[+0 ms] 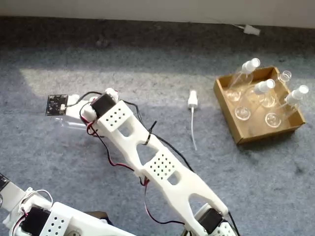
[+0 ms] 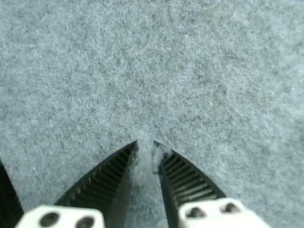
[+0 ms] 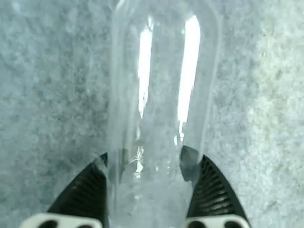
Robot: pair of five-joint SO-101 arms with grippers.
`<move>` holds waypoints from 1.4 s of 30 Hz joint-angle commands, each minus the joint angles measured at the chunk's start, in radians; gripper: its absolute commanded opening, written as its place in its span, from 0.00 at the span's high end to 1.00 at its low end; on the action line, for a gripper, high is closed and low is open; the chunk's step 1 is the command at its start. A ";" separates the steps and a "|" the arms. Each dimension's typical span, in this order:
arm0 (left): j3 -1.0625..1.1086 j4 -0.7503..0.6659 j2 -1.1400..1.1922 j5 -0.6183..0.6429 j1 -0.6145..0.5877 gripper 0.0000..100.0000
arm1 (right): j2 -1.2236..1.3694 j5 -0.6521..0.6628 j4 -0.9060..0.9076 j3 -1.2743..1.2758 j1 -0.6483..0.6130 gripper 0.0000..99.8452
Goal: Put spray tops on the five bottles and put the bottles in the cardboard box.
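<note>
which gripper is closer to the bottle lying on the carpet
Right. The right gripper straddles the bottle, gripping its sides. The left gripper hangs over bare carpet, away from the bottle.

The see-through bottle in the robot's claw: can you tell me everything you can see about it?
The bottle is clear plastic, by its look, round-sided and empty, with bright streaks of light along it. It lies on its side, low over the grey carpet, well apart from the cardboard box. The right gripper is shut on it, one black ribbed finger pressing each side. Whether it rests on the carpet, I cannot tell.
</note>
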 commanded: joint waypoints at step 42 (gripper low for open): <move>0.021 0.006 -0.005 -0.009 -0.015 1.00 | -1.425 -0.374 0.044 0.900 0.268 0.96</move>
